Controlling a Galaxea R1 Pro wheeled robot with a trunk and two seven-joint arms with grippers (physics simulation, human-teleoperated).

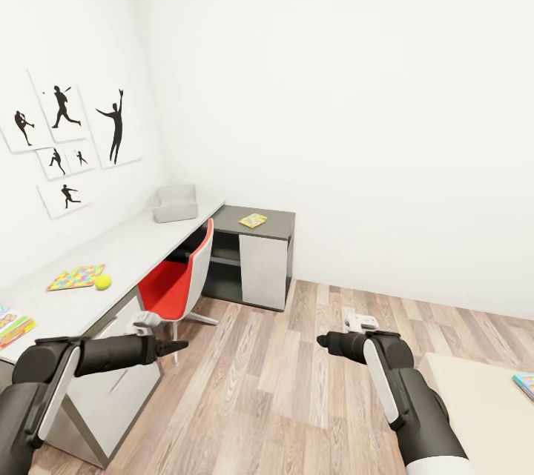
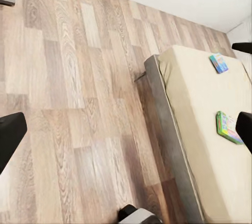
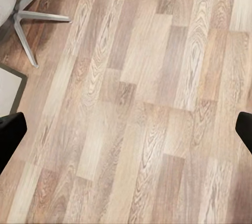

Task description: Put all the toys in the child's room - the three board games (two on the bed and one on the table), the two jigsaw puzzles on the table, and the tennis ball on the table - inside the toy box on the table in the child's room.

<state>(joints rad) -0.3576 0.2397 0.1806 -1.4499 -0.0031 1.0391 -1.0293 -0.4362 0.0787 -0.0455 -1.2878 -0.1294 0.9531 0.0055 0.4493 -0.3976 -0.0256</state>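
Note:
In the head view the table (image 1: pixel 111 249) runs along the left wall, with the grey toy box (image 1: pixel 175 204) at its far end. A jigsaw puzzle (image 1: pixel 76 277) lies beside the tennis ball (image 1: pixel 103 281). Another multicoloured flat board (image 1: pixel 13 327) is cut off at the left edge. A yellow jigsaw puzzle (image 1: pixel 252 220) rests on the dark end unit. Two board games, one blue (image 2: pixel 219 63) and one green-white (image 2: pixel 229 127), lie on the bed (image 2: pixel 205 145). My left gripper (image 1: pixel 174 347) and right gripper (image 1: pixel 326 341) hover over the floor, both open and empty.
A red and white swivel chair (image 1: pixel 178 282) stands tucked against the table, its star base (image 3: pixel 31 17) close to my left gripper in the head view. Wood-plank floor (image 1: pixel 282 386) spreads between table and bed. The bed's corner (image 1: pixel 482 401) sits at the lower right, with the blue game (image 1: pixel 525 384) on it.

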